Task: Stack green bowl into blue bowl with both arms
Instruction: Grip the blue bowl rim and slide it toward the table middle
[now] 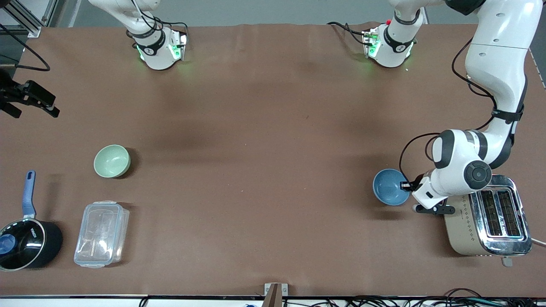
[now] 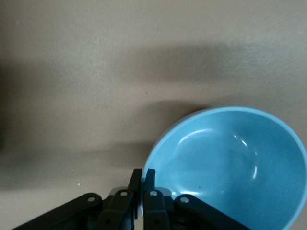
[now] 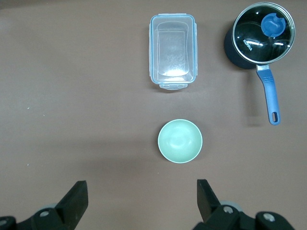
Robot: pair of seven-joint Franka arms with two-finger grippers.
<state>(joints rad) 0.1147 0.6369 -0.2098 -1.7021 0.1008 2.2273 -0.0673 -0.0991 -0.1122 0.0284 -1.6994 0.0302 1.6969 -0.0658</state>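
Note:
The blue bowl [image 1: 389,187] is by the toaster at the left arm's end of the table, and it also shows in the left wrist view [image 2: 230,163]. My left gripper [image 1: 405,186] is shut on its rim on the toaster side, with one finger inside and one outside [image 2: 143,176]. I cannot tell whether the bowl rests on the table. The green bowl [image 1: 111,160] sits upright and empty toward the right arm's end. My right gripper [image 3: 142,191] is open and empty, high over the table beside the green bowl [image 3: 180,141].
A silver and beige toaster [image 1: 486,221] stands right beside the left arm's wrist. A clear lidded plastic container [image 1: 101,233] and a black saucepan [image 1: 25,243] with a blue handle lie nearer the front camera than the green bowl.

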